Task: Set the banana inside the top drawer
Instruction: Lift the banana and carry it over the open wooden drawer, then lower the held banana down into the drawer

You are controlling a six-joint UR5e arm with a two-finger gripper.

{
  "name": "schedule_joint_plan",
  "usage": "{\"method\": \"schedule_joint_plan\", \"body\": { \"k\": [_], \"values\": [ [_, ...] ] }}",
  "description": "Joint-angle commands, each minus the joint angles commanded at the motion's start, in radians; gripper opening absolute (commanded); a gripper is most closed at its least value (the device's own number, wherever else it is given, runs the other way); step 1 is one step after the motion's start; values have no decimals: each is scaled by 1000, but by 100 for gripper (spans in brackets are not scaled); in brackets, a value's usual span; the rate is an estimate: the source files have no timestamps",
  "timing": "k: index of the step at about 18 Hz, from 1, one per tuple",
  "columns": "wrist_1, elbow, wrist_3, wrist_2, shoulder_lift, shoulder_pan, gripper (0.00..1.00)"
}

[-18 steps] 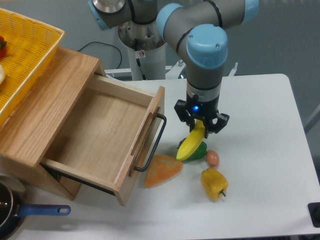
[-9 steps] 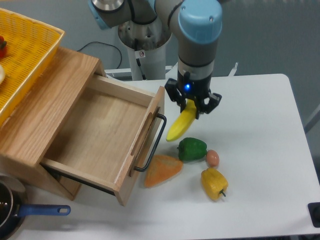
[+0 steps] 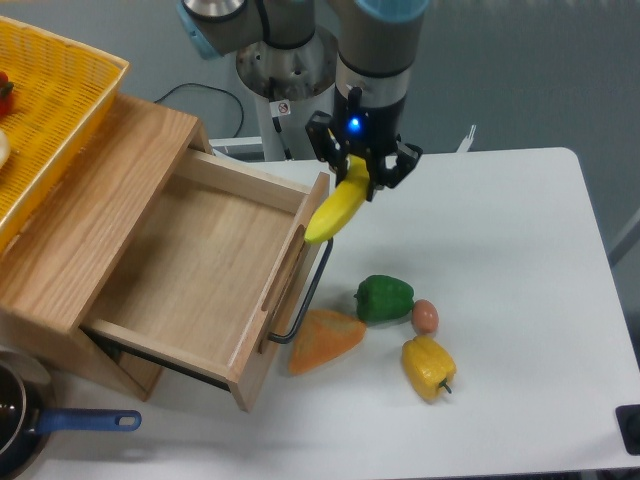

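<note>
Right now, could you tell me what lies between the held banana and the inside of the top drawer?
In the camera view, only the drawer's front panel with its black wire handle separates the banana, held in the gripper, from the top drawer.

The banana (image 3: 337, 206) has risen leftward off the peppers, reaching the top drawer (image 3: 215, 270) front.

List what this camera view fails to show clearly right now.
- Banana: its upper end is covered by the gripper fingers.
- Yellow mesh basket: cut off by the left and top edges, so its contents are mostly unseen.
- Pan: cut by the bottom-left corner.
- Top drawer: front wall hides the floor just behind it.
</note>
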Motion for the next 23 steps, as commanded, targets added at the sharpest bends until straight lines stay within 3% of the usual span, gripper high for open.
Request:
{"method": "schedule_joint_plan", "body": {
  "k": [15, 23],
  "values": [
    [0, -3, -195, -101, -11, -66, 37],
    [61, 0, -293, -112, -60, -144, 39]
  ]
}}
